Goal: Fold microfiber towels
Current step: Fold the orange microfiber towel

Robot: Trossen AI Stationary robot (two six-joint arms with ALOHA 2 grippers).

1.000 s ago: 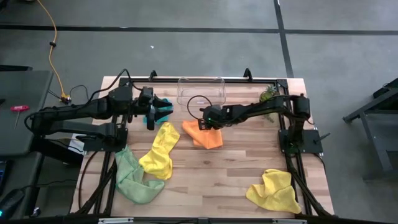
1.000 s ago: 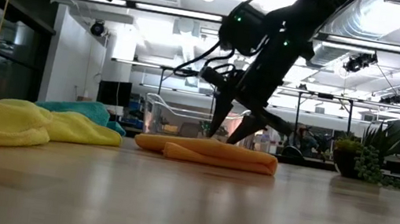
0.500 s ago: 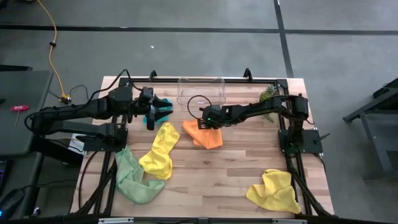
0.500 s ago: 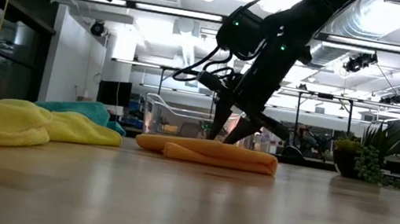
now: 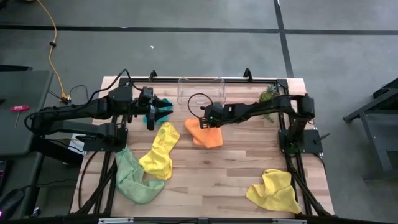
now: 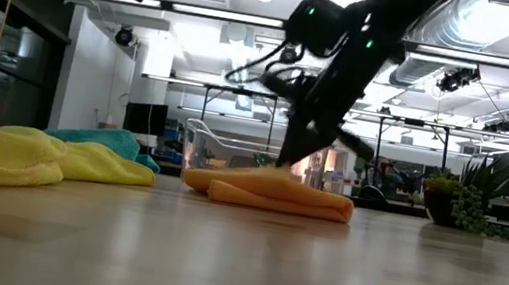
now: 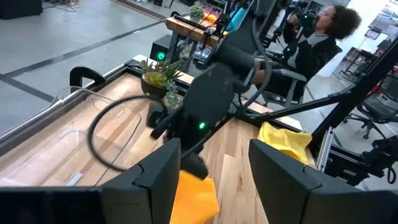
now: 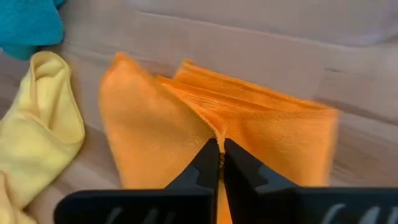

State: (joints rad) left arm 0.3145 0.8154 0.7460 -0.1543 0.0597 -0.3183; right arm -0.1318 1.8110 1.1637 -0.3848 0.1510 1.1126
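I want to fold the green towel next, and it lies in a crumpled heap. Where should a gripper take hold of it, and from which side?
Judging from above, the green towel is bunched, its upper end lying by the left rail. Probably best to pinch the free lower edge near the table's front, coming straight down, nearest the left gripper.

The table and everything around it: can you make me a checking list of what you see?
Surface: wooden table, light planks.
Job's things: orange towel mid-table, pinched and lifted at one edge; teal towel near the back; yellow towel overlapping the green towel; second yellow towel front right.
Clutter: clear bin and potted plant at the back edge.
Grippers: right gripper shut on the orange towel; left gripper open, raised by the teal towel.
Cables: black loop on the right arm; orange cord on the floor.
Surroundings: a seated person beyond the table.
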